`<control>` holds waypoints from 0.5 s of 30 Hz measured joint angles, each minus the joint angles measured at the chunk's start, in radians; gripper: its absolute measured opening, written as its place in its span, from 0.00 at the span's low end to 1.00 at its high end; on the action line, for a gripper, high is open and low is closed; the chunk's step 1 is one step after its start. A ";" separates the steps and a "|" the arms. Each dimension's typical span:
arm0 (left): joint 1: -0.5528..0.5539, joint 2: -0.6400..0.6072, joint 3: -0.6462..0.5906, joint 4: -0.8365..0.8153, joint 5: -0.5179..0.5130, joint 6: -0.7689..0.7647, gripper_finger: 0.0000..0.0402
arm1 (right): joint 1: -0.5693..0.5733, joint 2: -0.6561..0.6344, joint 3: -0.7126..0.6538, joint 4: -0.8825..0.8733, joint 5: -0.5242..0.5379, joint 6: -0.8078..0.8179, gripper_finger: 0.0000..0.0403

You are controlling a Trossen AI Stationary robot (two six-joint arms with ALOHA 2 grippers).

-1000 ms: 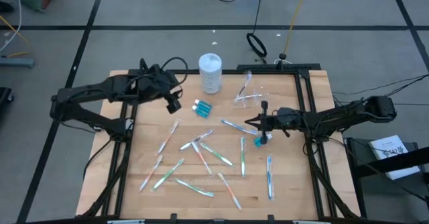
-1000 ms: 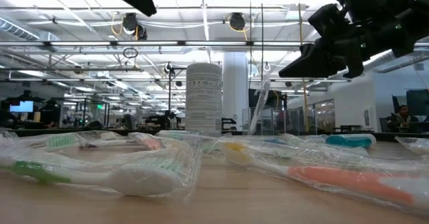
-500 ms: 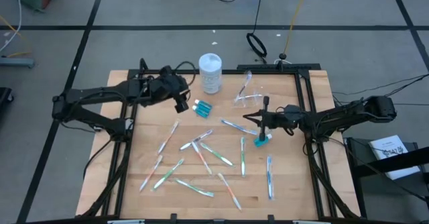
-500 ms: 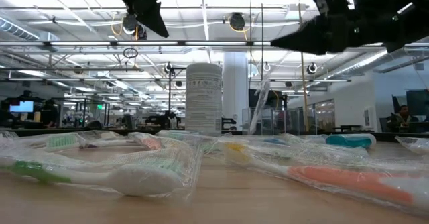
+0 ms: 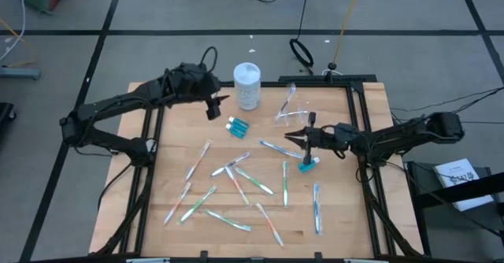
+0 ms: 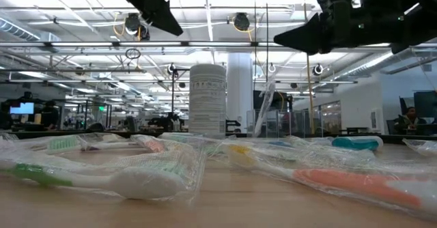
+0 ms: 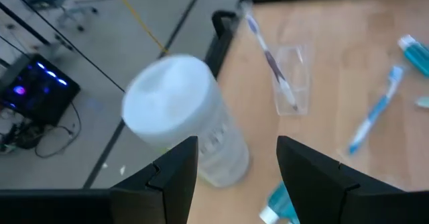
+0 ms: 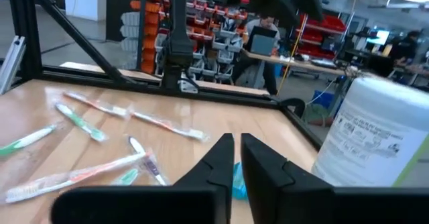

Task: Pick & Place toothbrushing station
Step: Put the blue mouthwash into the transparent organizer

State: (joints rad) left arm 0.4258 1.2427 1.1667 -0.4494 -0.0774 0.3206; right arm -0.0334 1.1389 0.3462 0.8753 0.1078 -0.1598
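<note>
Several slim toothbrushes (image 5: 236, 176) in clear wrappers lie scattered on the wooden table. A small clear cup (image 5: 288, 115) stands at the far right, and one toothbrush (image 7: 268, 56) sticks out of it. Two small blue tubes (image 5: 236, 126) lie near the table's middle, and another (image 5: 308, 164) lies to the right. My left gripper (image 5: 215, 107) is open and empty in the air, just left of a white cylindrical container (image 5: 246, 85); its wrist view (image 7: 234, 177) shows the container (image 7: 181, 117) ahead. My right gripper (image 5: 289, 135) is shut and empty, level, pointing toward the table's left, above the table (image 8: 230, 158).
The white labelled container (image 6: 207, 98) stands upright at the table's far edge. Black frame rails (image 5: 358, 121) run along the table's left and right sides. Bare wood (image 5: 346, 208) shows at the near right. The workshop room and a seated person (image 8: 261, 36) lie beyond the table.
My left gripper has moved toward the table's far edge and the white container, turning to face it. My right gripper has tipped up slightly over the right blue tube to level and risen a little. The tube stays on the table.
</note>
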 joint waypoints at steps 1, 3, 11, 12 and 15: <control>0.005 0.000 0.000 0.019 0.001 0.006 0.52 | 0.000 0.010 0.000 0.006 0.000 0.020 0.10; 0.014 0.000 0.000 0.059 0.002 0.029 0.52 | 0.000 0.028 0.000 0.014 0.006 0.064 0.15; 0.026 0.000 0.000 0.138 0.002 0.054 0.52 | 0.001 0.046 0.142 -0.224 0.179 0.159 0.29; 0.026 0.000 0.000 0.139 0.002 0.062 0.52 | 0.001 0.052 0.183 -0.300 0.179 0.160 0.30; 0.026 0.000 0.000 0.139 0.002 0.075 0.52 | 0.000 0.090 0.309 -0.509 0.180 0.178 0.33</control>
State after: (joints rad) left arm 0.4522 1.2427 1.1667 -0.3106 -0.0755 0.3959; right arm -0.0337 1.2286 0.6553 0.3660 0.2878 0.0178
